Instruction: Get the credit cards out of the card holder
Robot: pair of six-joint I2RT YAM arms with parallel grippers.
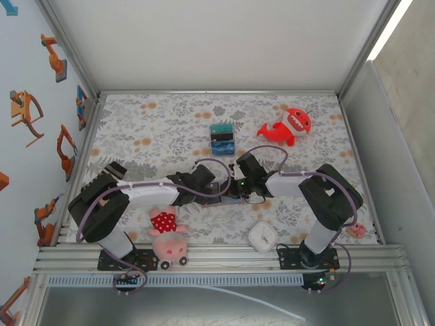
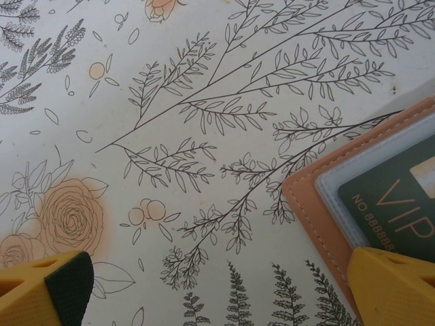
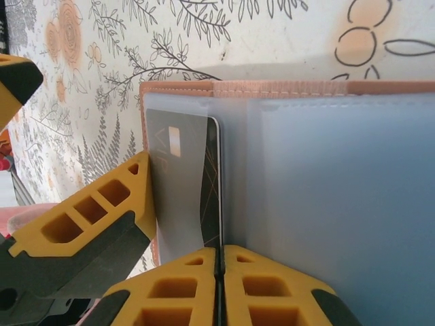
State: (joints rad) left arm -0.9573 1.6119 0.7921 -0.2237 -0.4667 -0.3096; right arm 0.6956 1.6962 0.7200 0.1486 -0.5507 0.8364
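The letters "VIP" are seen in gold on a dark green card (image 2: 397, 204). Under them "NO." and a row of 8s are printed; the end is hidden. The card is kept in the card holder (image 2: 309, 210).

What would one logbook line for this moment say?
right jaws: shut on card edge | left jaws: open, fingertip at card holder edge | card: not yet out

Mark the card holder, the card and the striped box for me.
card holder (image 2: 311, 204), left wrist view, tan leather border.
card (image 2: 401, 197), left wrist view, green face.
striped box (image 1: 222, 138), top view, its top.
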